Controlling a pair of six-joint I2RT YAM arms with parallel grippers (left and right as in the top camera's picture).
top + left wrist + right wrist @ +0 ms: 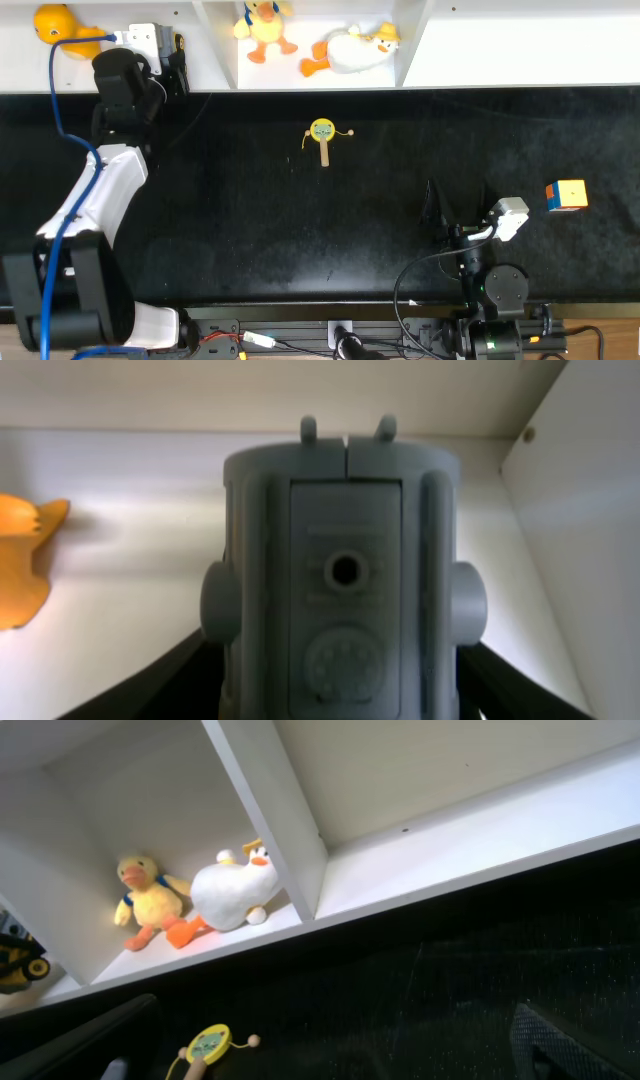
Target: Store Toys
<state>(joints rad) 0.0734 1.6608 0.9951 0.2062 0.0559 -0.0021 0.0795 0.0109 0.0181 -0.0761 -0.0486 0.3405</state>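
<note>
Nearest, at the right, the right tool (455,200) sat well above the black desk (250,230) with its fingers wide apart and nothing between them. Just right of it and a little farther lay a colour cube (566,195), well apart from everything else. Farther on, near the middle of the desk, lay a small yellow rattle drum (322,135) on a wooden handle, not yet stored.

At the far left, the left tool (168,62) was inside the left compartment of the white shelf (220,45), clamped on a grey toy (340,570), apparently a vehicle with its screwed hatch facing the wrist camera. An orange duck (55,22) sat to its left in the same compartment, with a gap between them. The middle compartment held a yellow duck plush (265,30) and a white duck plush (355,50).

The step in hand looked like setting the grey toy down. Doing it well probably meant lowering it until it rested on the shelf floor, keeping it off the duck and the right-hand divider, then parting the fingers and backing straight out toward the near side, so that nothing got dragged along.
</note>
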